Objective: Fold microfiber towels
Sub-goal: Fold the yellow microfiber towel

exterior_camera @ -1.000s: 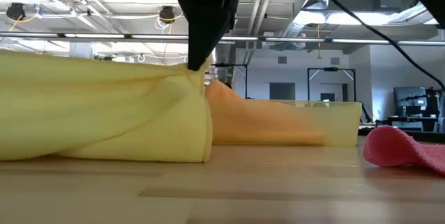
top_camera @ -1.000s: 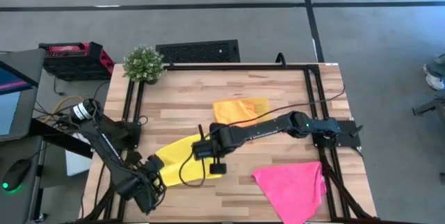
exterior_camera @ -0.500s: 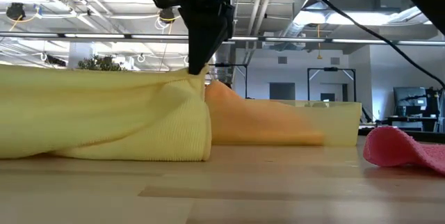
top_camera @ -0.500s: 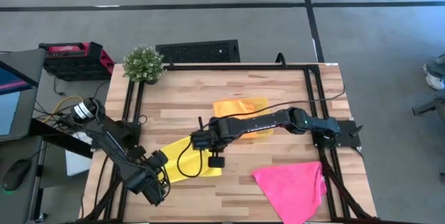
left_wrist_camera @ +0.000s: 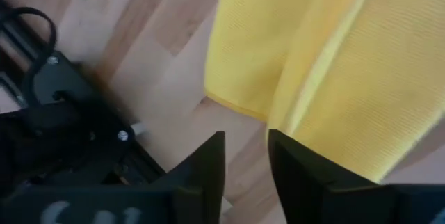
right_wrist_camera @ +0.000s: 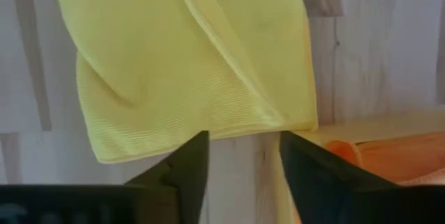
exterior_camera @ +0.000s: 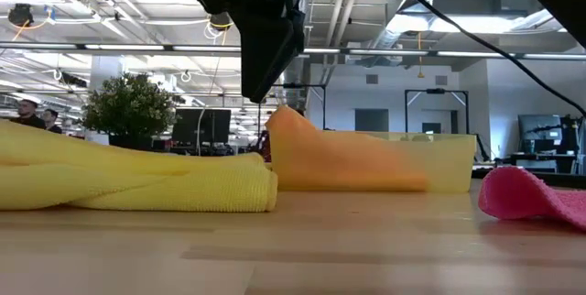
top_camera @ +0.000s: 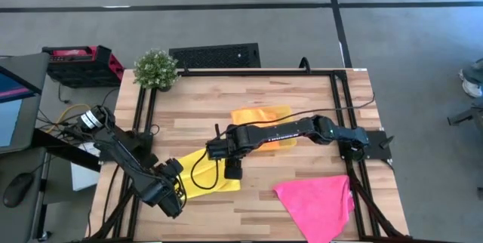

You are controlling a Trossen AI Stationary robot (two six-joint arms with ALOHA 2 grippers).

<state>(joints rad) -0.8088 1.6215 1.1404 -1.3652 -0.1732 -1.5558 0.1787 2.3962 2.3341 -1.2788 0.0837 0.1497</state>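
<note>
The yellow microfiber towel (top_camera: 207,175) lies in loose folds on the wooden table (top_camera: 302,92), flat in the low view (exterior_camera: 137,180). My right gripper (right_wrist_camera: 243,156) hovers open just above the towel's far right corner (right_wrist_camera: 292,116), clear of it in the low view (exterior_camera: 259,93). My left gripper (left_wrist_camera: 245,156) stands open at the towel's near left edge (left_wrist_camera: 236,106), and I see no contact. An orange towel (top_camera: 260,118) lies heaped in the tray. A pink towel (top_camera: 317,198) lies spread at the near right.
The translucent yellow tray (exterior_camera: 453,162) stands behind the yellow towel, right of centre. A potted plant (top_camera: 156,68) sits at the far left corner. Black frame rails (top_camera: 336,92) run along the table's left and right sides. Bare wood lies at the far right.
Both grippers have let go of the yellow towel. Its raised upper layer has dropped and now lies low on the table. My right gripper has gone a little toward the far left and stands just above the cloth. My left gripper has moved toward the far edge.
</note>
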